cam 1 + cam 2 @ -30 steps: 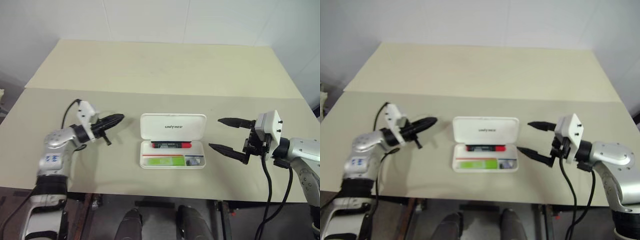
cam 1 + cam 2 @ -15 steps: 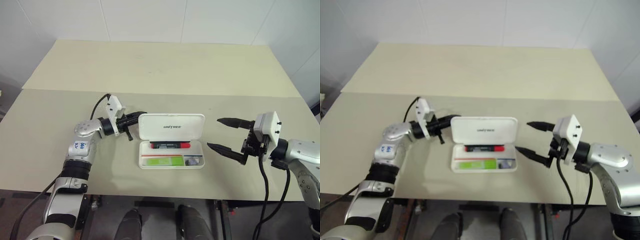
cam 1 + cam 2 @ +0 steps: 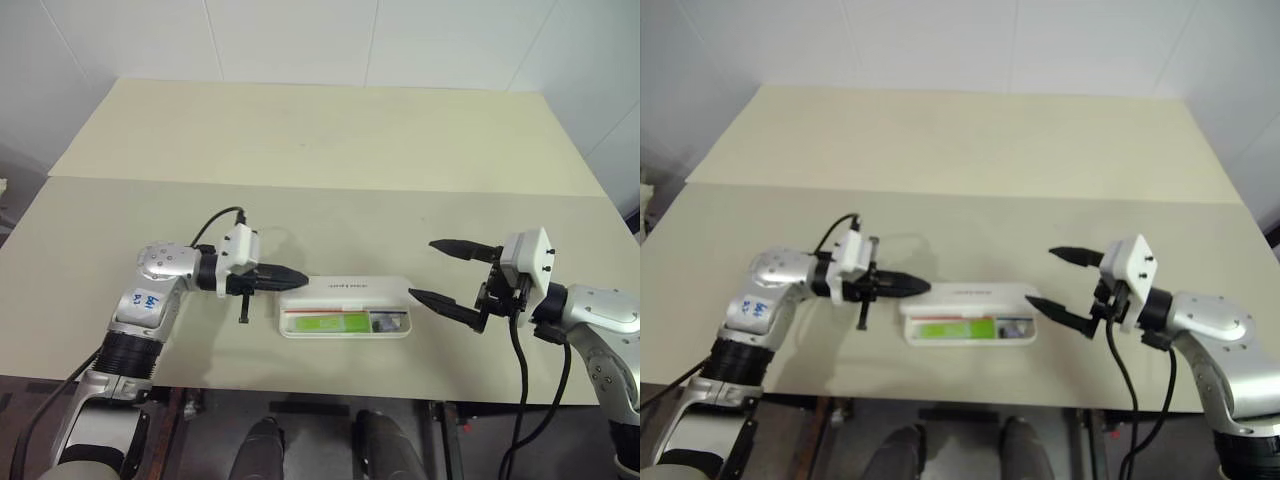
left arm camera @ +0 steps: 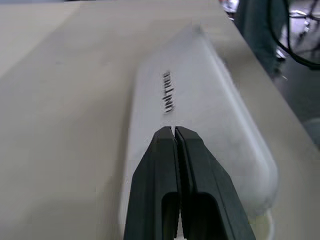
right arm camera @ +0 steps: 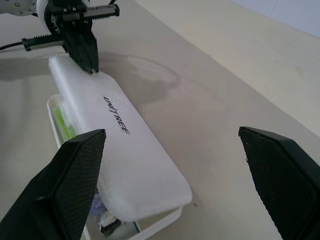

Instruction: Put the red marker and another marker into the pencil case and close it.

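Since the earlier frames, left pincer (image 3: 296, 275) had swung in from the left third of the frame to the case's left end, and the lid had dropped from upright to nearly flat. Right pincer (image 3: 447, 272) had kept its place at centre right.

Pencil case (image 3: 345, 308), white, sat low centre on the table (image 3: 300, 140), near its front edge. Lid hung tilted over the tray, a gap left along the front. Through that gap, the green marker (image 3: 325, 321) showed in the front of the tray. Red marker hidden under the lid; presumably behind the green one.

Left pincer fingers pressed together, holding nothing, tip resting on the lid's left end, as the right wrist view showed plainly. Right pincer spread wide and empty, just off the case's right end, not touching.

Judgement: both markers stowed; closing is the step in hand, nearly finished. To do it well, press straight down nearer the lid's front edge until it seats. Pushing at one end only may twist the lid or skid the light case sideways; the right pincer could steady the far end.

Writing: "UNITREE" in dark letters on the lid (image 5: 116, 115). Blue handwritten marks on the left forearm (image 3: 146, 299), not legible.
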You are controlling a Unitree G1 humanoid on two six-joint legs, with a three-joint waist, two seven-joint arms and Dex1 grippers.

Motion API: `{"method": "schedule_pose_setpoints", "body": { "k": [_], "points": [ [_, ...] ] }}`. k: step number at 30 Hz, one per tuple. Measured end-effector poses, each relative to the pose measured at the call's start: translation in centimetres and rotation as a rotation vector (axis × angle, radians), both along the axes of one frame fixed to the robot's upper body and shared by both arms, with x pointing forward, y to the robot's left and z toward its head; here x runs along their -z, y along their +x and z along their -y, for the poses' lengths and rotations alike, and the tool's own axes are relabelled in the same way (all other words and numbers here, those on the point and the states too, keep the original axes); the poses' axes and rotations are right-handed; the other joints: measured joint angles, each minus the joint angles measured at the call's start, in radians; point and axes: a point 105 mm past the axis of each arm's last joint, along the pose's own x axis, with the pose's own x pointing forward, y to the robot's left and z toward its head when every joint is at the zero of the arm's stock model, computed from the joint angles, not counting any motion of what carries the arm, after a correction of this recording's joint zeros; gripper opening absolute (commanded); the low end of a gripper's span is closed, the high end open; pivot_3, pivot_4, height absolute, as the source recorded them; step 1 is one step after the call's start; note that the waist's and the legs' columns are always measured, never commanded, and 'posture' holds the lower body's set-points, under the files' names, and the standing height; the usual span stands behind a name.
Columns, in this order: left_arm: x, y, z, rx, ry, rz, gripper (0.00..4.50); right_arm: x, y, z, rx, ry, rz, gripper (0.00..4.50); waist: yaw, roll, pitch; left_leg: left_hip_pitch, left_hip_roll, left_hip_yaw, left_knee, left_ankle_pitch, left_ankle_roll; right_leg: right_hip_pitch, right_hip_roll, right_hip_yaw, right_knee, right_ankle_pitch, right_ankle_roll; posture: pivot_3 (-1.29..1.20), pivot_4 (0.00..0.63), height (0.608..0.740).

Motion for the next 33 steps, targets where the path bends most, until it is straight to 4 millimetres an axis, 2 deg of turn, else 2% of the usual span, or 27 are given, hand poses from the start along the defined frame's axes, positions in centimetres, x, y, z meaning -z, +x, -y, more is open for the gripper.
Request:
{"method": "schedule_pose_setpoints", "body": {
  "k": [14,26,29,33],
  "points": [
    [2.4,-1.0,5.0,0.081,0.134,-0.046,0.03,0.4,-0.2,0.0,0.046,0.021,0.005,4.5,0.0,0.0,0.0,0.0,0.0,0.0,0.0,0.0,0.0,0.0,0.0,0.0,0.0,0.0,0.0,0.0,0.15,0.74],
    [2.5,-0.6,5.5,0.064,0.178,-0.054,0.03,0.6,-0.4,0.0,0.074,0.044,0.017,4.5,0.0,0.0,0.0,0.001,0.0,0.0,0.002,0.001,0.001,0.002,0.0,0.0,0.0,0.0,0.0,0.0,0.15,0.74],
    [1.8,0.1,5.8,0.002,0.092,-0.096,0.03,0.6,-0.4,-0.1,0.071,0.045,0.025,4.5,0.0,0.0,0.0,0.0,0.0,0.0,0.004,0.001,0.001,0.002,0.0,0.0,0.0,0.0,-0.001,0.0,0.15,0.74],
    [-1.3,0.9,4.9,-0.052,-0.1,-0.119,0.03,0.6,-0.3,0.0,0.066,0.047,0.028,4.5,-0.002,0.0,0.0,0.0,0.0,0.0,0.004,0.001,0.001,0.002,0.0,0.0,0.0,0.0,0.0,0.0,0.15,0.74]
  ]
}}
